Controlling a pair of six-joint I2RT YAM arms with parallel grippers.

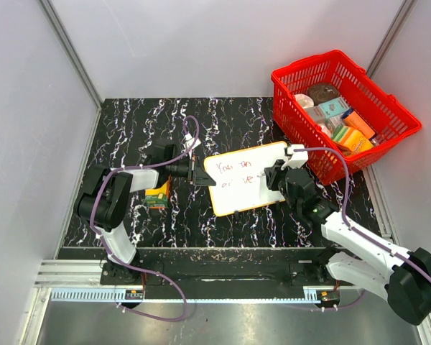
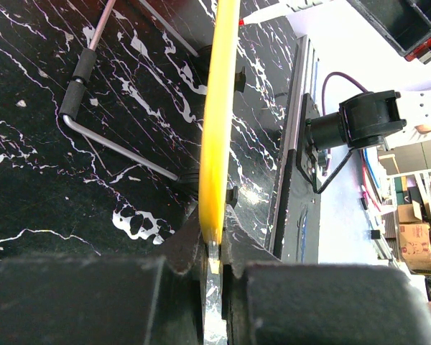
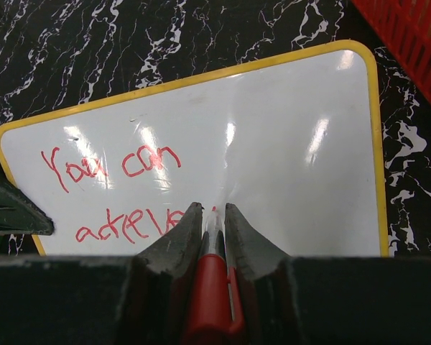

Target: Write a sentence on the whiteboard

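— What's nearest, by the arm bases?
— A small orange and green pack (image 1: 156,195) on the table (image 1: 129,129), just beside the left forearm.
— And the left gripper (image 2: 214,248)?
— Pinched narrow on the whiteboard (image 2: 219,108), its yellow rim caught between the jaws. From above it grips the board's left edge.
— The right gripper (image 3: 214,215)?
— Closed tight on a red marker (image 3: 212,287), which runs up between the jaws. The tip meets the white surface.
— Where is the board?
— Mid-table, between the two grippers, slanted so that its right end points toward the basket (image 1: 291,118).
— And the sentence (image 3: 149,162)?
— Red handwriting in two lines on the left half of the board. The top line reads "You can". The lower one looks like "achieve", but its end is hidden behind the jaws, so I can't be sure. The marker tip sits right at that end. The right half of the board is bare.
— Farthest back?
— The red basket at the far right corner, holding several small packages.
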